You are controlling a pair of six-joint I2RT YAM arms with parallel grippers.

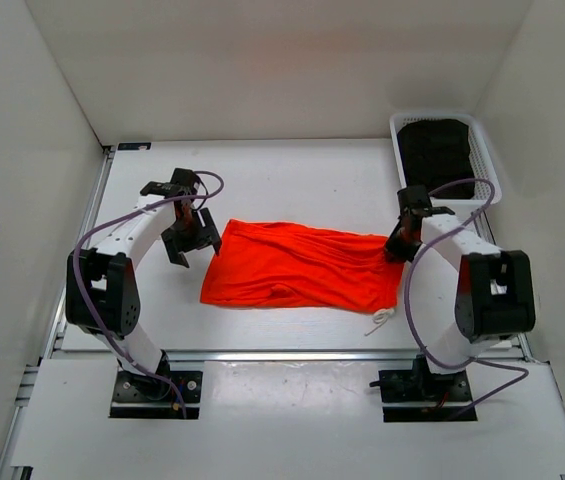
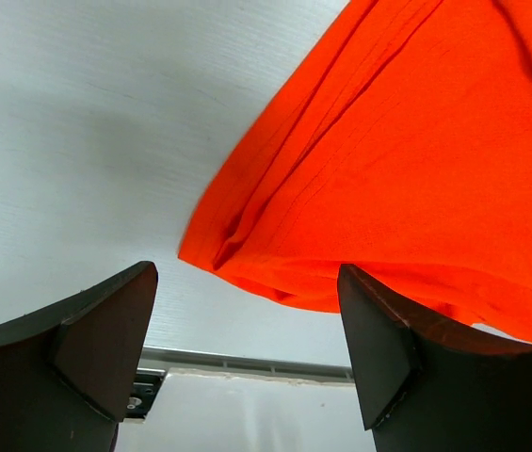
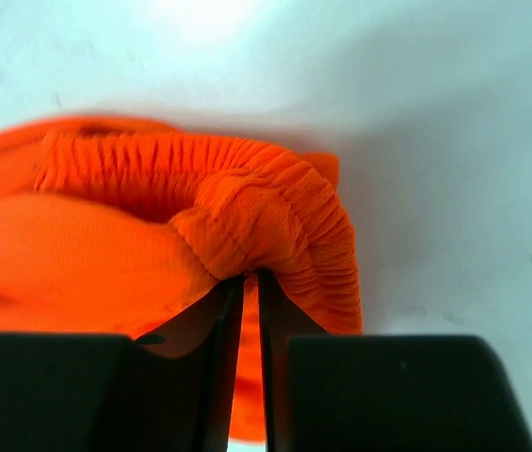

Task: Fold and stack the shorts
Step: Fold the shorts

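The bright orange-red shorts (image 1: 297,265) lie spread flat across the middle of the table, waistband to the right. Their white drawstring (image 1: 382,318) trails off the front right corner. My right gripper (image 1: 398,243) is shut on the gathered waistband (image 3: 266,217) at the shorts' back right corner. My left gripper (image 1: 190,236) is open and empty, just left of the shorts' back left corner. In the left wrist view the hem corner (image 2: 218,250) lies on the table beyond the spread fingers (image 2: 378,348).
A white basket (image 1: 484,160) holding dark folded clothes (image 1: 440,152) stands at the back right. White walls close in the table on the left, back and right. A metal rail (image 1: 282,352) runs along the table's near edge.
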